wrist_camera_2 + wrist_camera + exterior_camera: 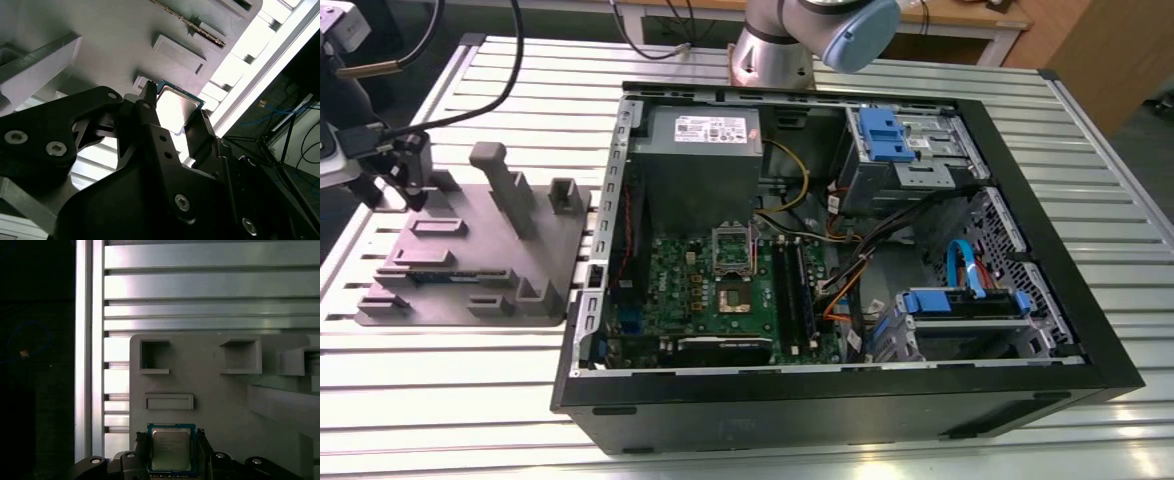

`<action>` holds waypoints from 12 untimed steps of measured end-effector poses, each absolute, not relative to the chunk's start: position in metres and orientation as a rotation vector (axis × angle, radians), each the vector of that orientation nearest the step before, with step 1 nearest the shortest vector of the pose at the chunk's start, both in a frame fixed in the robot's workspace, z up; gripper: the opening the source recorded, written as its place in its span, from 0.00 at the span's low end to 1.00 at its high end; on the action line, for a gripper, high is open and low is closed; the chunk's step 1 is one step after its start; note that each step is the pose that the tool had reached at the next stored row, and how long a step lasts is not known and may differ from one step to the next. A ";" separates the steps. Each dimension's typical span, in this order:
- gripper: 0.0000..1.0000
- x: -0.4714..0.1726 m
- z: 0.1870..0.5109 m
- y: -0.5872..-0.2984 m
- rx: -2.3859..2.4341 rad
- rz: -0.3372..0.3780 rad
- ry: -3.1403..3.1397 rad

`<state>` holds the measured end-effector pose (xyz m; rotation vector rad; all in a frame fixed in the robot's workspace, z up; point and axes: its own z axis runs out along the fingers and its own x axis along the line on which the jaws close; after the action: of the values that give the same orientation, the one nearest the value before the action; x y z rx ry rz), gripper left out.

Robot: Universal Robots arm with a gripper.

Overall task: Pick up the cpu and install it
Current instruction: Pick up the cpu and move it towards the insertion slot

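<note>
Our gripper [171,439] has its fingers drawn in close against two opposite edges of the cpu [171,451]. The chip lies flat, metal top facing the wrist, and being square it has no long axis. Just beneath is the grey fixture tray [225,405]; the chip has left it. Well beyond, the motherboard's socket [732,272] looks unfilled. We judge pickup under way and installation undone.

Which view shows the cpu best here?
The first wrist view: the cpu faces the camera squarely, its metal top plain, held in the gripper. The second wrist view shows it aslant, glared and partly behind the gripper. In the exterior view it is too small to tell.
</note>
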<state>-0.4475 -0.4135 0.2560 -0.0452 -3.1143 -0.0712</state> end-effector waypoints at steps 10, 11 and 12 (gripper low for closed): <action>0.47 -0.447 0.259 -0.413 -0.045 -0.071 -3.114; 0.47 -0.447 0.260 -0.413 -0.045 -0.071 -3.114; 0.47 -0.447 0.260 -0.413 -0.045 -0.071 -3.114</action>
<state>-0.4475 -0.4135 0.2601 -0.0453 -3.1141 -0.0711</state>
